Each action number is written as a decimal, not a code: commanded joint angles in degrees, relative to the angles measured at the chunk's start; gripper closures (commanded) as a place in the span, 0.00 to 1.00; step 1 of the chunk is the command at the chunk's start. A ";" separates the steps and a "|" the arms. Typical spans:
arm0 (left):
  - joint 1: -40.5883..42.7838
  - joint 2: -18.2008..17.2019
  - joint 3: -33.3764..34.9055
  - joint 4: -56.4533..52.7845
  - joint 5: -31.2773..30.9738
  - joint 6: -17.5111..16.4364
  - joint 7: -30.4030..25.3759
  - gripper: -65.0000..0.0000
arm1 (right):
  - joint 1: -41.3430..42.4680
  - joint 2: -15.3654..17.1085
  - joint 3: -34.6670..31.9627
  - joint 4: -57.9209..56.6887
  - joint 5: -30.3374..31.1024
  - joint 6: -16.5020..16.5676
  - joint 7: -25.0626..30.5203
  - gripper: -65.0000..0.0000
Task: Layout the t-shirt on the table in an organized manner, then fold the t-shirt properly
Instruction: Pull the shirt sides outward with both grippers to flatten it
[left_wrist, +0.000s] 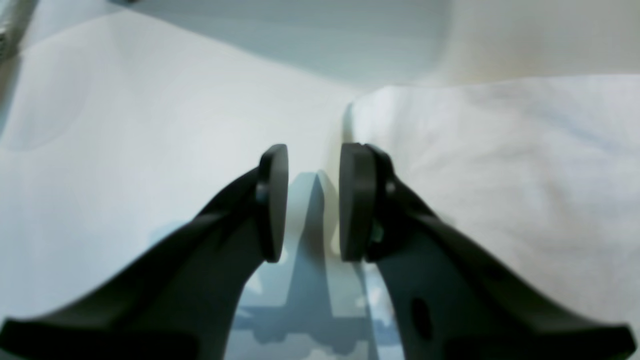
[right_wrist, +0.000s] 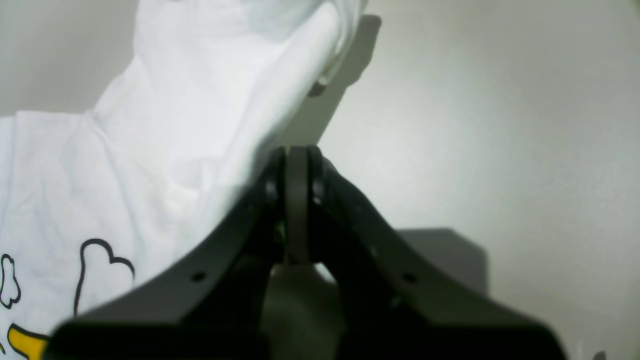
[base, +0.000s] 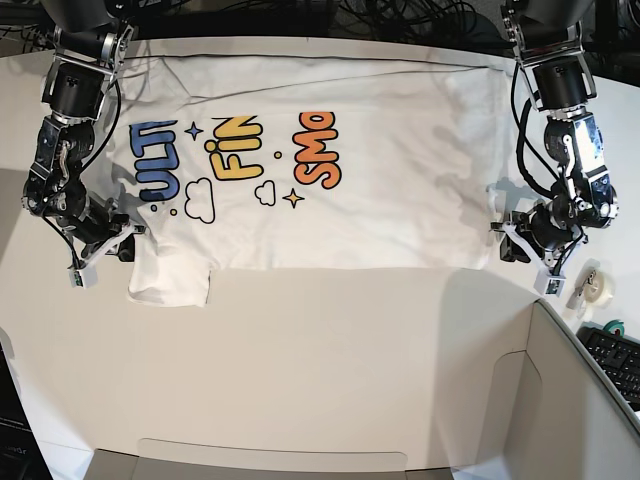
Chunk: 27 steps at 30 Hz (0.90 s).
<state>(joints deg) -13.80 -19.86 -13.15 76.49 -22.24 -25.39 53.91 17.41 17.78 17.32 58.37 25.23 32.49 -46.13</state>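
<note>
Right gripper (right_wrist: 297, 200): jaws are pressing together with a thin pinch of cloth between them, sitting at the sleeve edge of the t-shirt (base: 330, 160), at 9 o'clock in the base view. Left gripper (left_wrist: 313, 200): jaws are standing apart, empty, beside the hem at 3 o'clock. The shirt is lying print-up on the table (base: 330, 370). Risk: right side is lifting only a thin pinch, leaving the sleeve bunched. Readable print: "ULT", "FiN", "SMA".
</note>
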 joint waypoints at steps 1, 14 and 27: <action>-1.45 -1.29 -0.52 0.92 -0.57 -0.15 -1.12 0.71 | -1.01 0.81 -0.22 -0.92 -6.38 -1.24 -5.96 1.00; -9.80 -1.37 -4.39 -15.79 -1.72 -0.15 -0.68 0.58 | -6.02 0.46 -0.22 13.41 -13.23 -13.46 -5.87 1.00; -10.24 -3.31 -5.18 -20.53 -13.23 -0.15 2.75 0.57 | -6.99 -0.86 -0.13 14.47 -18.95 -13.46 -5.87 1.00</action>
<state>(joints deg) -22.57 -21.98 -18.13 55.16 -34.30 -25.34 57.39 10.66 16.75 17.02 73.12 7.84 19.42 -48.34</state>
